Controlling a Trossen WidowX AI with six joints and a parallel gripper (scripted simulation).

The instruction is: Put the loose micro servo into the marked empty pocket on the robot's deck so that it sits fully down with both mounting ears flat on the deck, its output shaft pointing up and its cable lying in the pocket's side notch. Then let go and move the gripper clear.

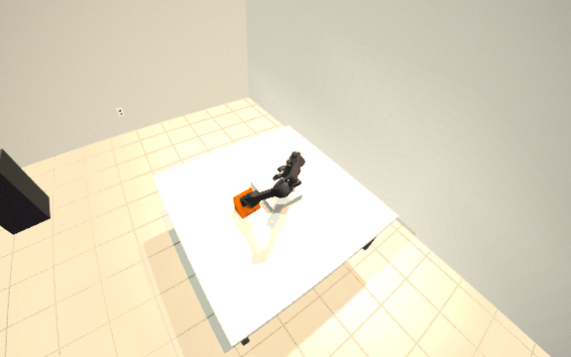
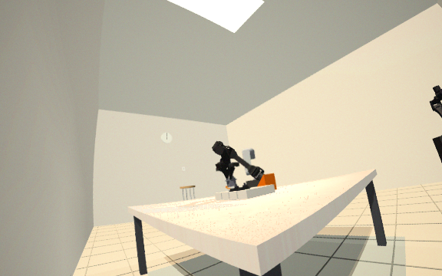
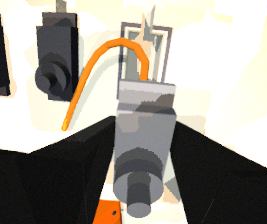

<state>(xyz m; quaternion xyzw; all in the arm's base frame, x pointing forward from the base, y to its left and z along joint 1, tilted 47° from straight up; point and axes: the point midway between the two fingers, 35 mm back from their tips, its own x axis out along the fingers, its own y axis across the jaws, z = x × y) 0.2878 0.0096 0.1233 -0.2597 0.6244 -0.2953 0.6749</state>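
Presently we find the black gripper (image 3: 142,163) clenched on the grey micro servo (image 3: 142,137), above the outlined empty pocket (image 3: 145,52).

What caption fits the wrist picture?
The hand grips the grey micro servo, its orange cable curving, above the outlined empty pocket.

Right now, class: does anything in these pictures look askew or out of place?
Nothing looks damaged or spilled. The grey micro servo is clamped in the claw, not yet in the outlined empty pocket ahead. Its orange cable arcs loosely leftward, toward a dark seated servo, not into a notch.
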